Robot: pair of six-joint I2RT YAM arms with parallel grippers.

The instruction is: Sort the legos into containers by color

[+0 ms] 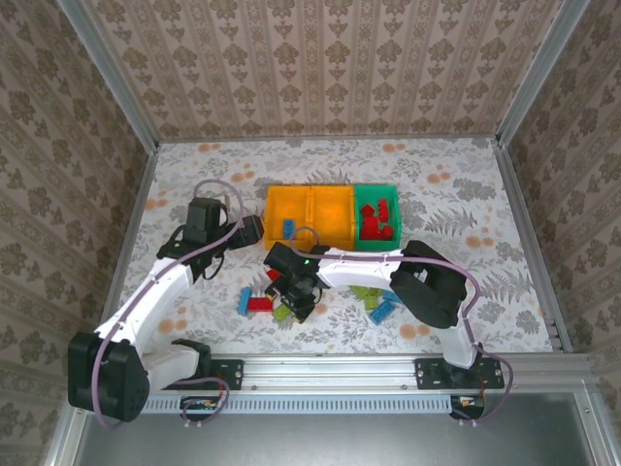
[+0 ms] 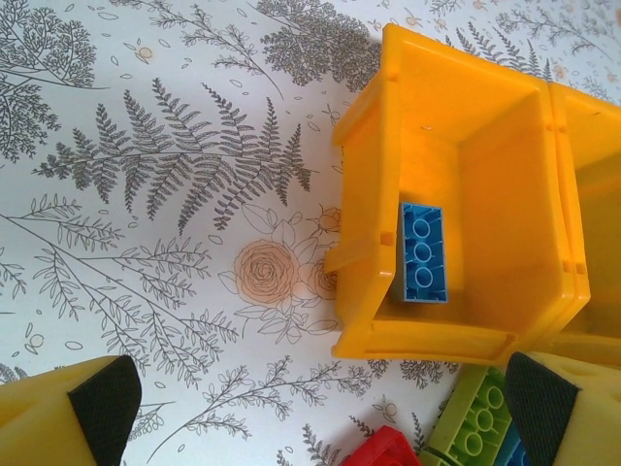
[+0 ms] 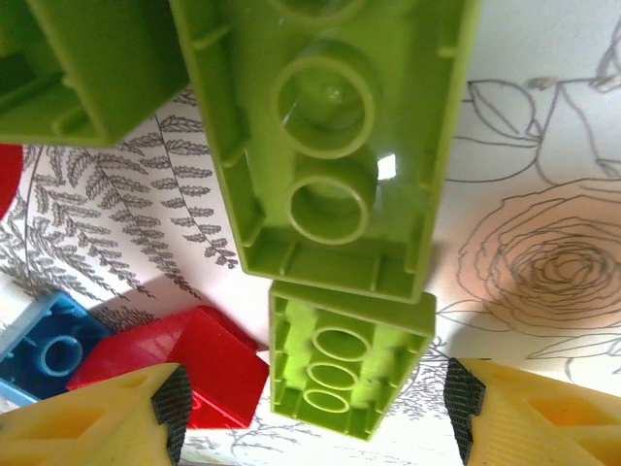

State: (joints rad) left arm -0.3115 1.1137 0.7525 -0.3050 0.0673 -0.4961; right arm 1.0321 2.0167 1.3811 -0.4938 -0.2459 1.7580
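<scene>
A: From above first. Where do the bins stand?

B: In a row at the far middle of the counter (image 1: 194, 175). The left orange bin (image 1: 288, 199) has a blue brick (image 1: 289, 229) in it. Right of it come the middle orange bin (image 1: 331, 199) and the green bin (image 1: 376, 191), which holds red bricks (image 1: 374, 221). Loose legos (image 1: 262, 303) lie nearer, left of centre, with a smaller group (image 1: 376, 305) to their right.

A: And the arms?

B: The right fingers (image 1: 296, 296) hang over the left group. The left fingers (image 1: 250, 231) sit just left of the left orange bin. The right arm is plainly nearer the loose bricks.

A: Left wrist?

B: The left fingers (image 2: 97, 403) stand wide apart, holding nothing. The left orange bin (image 2: 364, 126) lies ahead of them, with the blue brick (image 2: 424, 254) flat on its floor.

A: Right wrist?

B: The right fingers (image 3: 116, 417) are apart too, and neither pad touches anything. A small lime brick (image 3: 344, 374) lies right between them. Its long axis runs away from the wrist, so the pads would meet its long sides. A larger lime brick (image 3: 330, 146) lies beyond it, underside up; whether the two touch I cannot tell. A red brick (image 3: 194, 364) lies hard by one pad, and a loose blue brick (image 3: 44, 349) lies beyond that.

A: So the coming move?

B: I judge it to be a straight drop and a squeeze on the small lime brick. The red brick's closeness is the thing to watch. Lime probably belongs in the middle orange bin.
</scene>
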